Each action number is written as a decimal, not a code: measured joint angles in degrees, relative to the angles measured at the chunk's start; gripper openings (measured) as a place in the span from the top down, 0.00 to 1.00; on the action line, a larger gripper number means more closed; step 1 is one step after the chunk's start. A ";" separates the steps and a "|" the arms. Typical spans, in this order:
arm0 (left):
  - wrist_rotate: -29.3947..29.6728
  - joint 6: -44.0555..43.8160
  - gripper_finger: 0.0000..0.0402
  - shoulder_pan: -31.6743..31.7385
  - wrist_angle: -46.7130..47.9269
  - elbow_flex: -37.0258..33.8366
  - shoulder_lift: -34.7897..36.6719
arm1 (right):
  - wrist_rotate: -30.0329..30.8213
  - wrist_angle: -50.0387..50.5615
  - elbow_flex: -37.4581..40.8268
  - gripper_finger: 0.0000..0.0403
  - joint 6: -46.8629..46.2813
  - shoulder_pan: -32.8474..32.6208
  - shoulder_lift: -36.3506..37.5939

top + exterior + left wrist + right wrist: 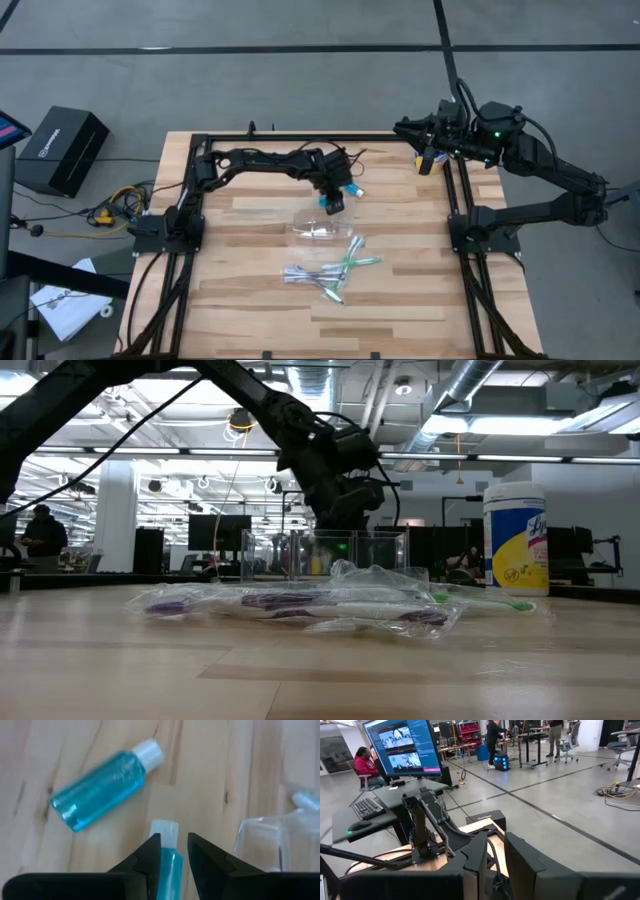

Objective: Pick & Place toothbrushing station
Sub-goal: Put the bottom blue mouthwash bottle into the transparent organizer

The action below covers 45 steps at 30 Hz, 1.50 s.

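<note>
My left gripper [333, 202] [174, 851] stands over the table's middle, part open above a small blue tube [169, 862] with a white cap [165, 829]. A second blue tube [100, 784] [355, 189] lies flat on its side on the wood beside it. The clear plastic divided box stands upright just nearer. Several green and purple-white toothbrushes [332, 270] [300, 605] lie in clear wrappers nearer still. My right gripper [408, 128] [496, 860] is slightly open and empty, parked at the table's far right corner. My left gripper holds its two fingers above the blue tube's body [170, 865], just behind the white cap. The fingers come from above and do not yet hold the tube. The tube lies on the table.
A white-lidded yellow-and-blue canister [430, 160] [515, 540] stands upright at the far right by the right arm. Black frame rails [300, 138] run along the table's far edge and sides. Bare wood lies along the near edge [330, 330].
</note>
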<state>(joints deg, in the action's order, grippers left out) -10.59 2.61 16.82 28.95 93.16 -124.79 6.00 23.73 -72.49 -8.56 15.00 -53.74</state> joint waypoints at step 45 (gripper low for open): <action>-7.17 4.74 0.76 -2.42 6.37 1.10 -4.44 | -1.54 -0.66 -0.04 0.85 1.99 0.13 0.00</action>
<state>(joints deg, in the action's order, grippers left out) -17.76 7.35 14.40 35.32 94.26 -129.23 4.46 23.07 -72.53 -6.57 15.14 -53.74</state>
